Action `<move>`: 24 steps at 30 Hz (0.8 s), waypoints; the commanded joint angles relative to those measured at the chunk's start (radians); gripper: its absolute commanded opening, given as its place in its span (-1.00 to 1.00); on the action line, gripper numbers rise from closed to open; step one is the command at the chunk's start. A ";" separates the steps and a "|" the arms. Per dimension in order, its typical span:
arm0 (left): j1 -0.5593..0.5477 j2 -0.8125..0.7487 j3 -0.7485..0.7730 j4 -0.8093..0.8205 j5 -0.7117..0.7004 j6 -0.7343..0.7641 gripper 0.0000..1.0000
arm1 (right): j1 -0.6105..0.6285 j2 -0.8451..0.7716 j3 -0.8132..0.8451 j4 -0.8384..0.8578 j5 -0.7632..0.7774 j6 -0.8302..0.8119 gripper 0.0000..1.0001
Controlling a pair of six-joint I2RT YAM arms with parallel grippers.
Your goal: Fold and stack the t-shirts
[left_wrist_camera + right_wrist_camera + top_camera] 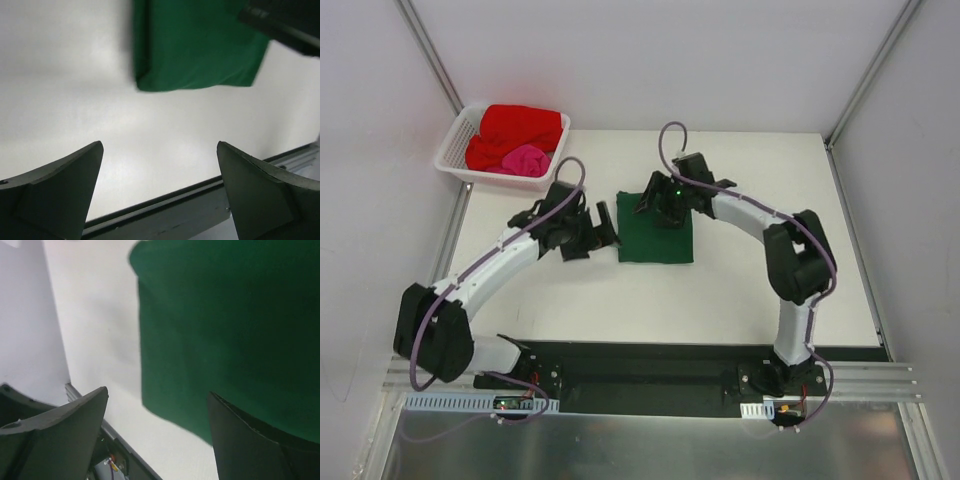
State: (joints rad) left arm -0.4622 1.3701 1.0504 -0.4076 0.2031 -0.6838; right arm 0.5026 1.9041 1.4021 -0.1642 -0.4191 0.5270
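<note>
Jaws on both arms stand wide, holding nothing. Seen from above, the left gripper [603, 232] sits just beside the 9 o'clock edge of the folded dark green t-shirt [656, 240] at the middle of the table [770, 280]. The right gripper [658, 203] hovers over its 12 o'clock end. The red t-shirt [520, 128] and pink t-shirt [527, 160] lie bunched in the white basket [450, 155] at 10 o'clock, so the left arm looks nearer for fetching the next one.

Green t-shirt [655, 245] folded flat, square; red t-shirt [520, 128], pink t-shirt [526, 160] crumpled in basket [451, 152].
</note>
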 commanded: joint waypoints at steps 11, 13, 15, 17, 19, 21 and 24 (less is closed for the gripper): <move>0.123 -0.353 -0.248 -0.023 0.005 -0.008 0.99 | -0.003 -0.079 0.314 -0.521 0.361 -0.238 0.93; 0.135 -0.348 -0.237 -0.028 0.015 0.016 0.99 | 0.002 -0.086 0.359 -0.642 0.385 -0.275 0.93; 0.146 -0.336 -0.224 -0.039 0.027 0.036 0.98 | 0.023 -0.100 0.357 -0.728 0.448 -0.298 0.93; 0.168 -0.322 -0.201 -0.053 0.030 0.055 0.99 | 0.043 -0.158 0.305 -0.735 0.560 -0.317 0.93; 0.198 -0.302 -0.181 -0.069 0.041 0.072 0.99 | 0.068 -0.200 0.223 -0.719 0.609 -0.314 0.93; 0.223 -0.284 -0.162 -0.091 0.053 0.073 0.98 | 0.082 -0.256 0.167 -0.704 0.614 -0.305 0.93; 0.250 -0.281 -0.159 -0.114 0.074 0.082 0.98 | 0.111 -0.327 0.081 -0.696 0.638 -0.260 0.93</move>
State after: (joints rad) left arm -0.2401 1.0870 0.8436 -0.4786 0.2348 -0.6415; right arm 0.5819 1.6714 1.5665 -0.8009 0.1230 0.2493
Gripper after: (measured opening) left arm 0.992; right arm 0.967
